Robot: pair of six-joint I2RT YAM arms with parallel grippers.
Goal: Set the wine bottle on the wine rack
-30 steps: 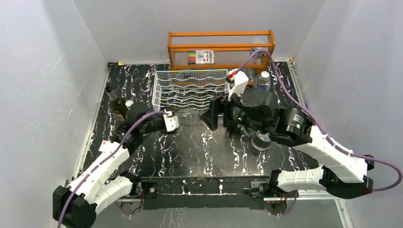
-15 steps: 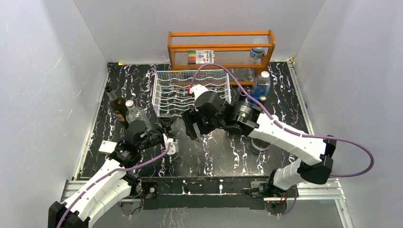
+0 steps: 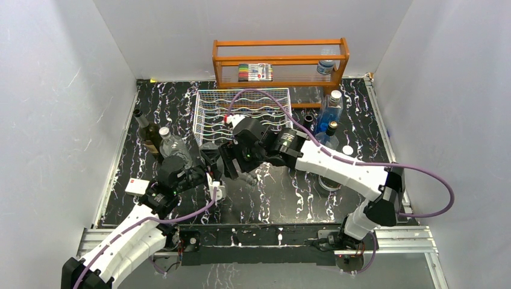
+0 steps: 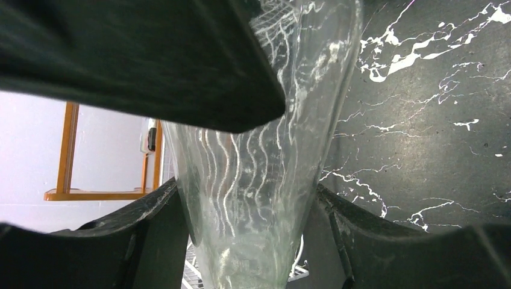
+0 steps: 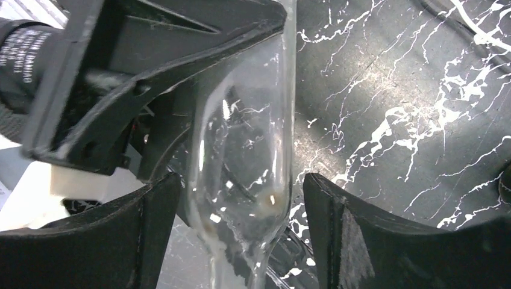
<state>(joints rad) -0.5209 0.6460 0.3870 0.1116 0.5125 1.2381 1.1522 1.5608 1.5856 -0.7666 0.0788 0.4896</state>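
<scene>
Left wrist: one clear bottle [image 4: 265, 138] clamped in left gripper [image 4: 247, 188]; right gripper [image 5: 235, 186] open around it.

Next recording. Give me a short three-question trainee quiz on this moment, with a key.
1. True or false: the right end effector is clamped on the clear glass bottle.
2. Which one grips that bottle? A) left end effector B) right end effector C) neither
3. Fill in: in the top view, the dark bottle stands to the ___ of the wine rack.

Key: 1 false, its jaws stand open on either side of the bottle; 2 A; 3 left.
</scene>
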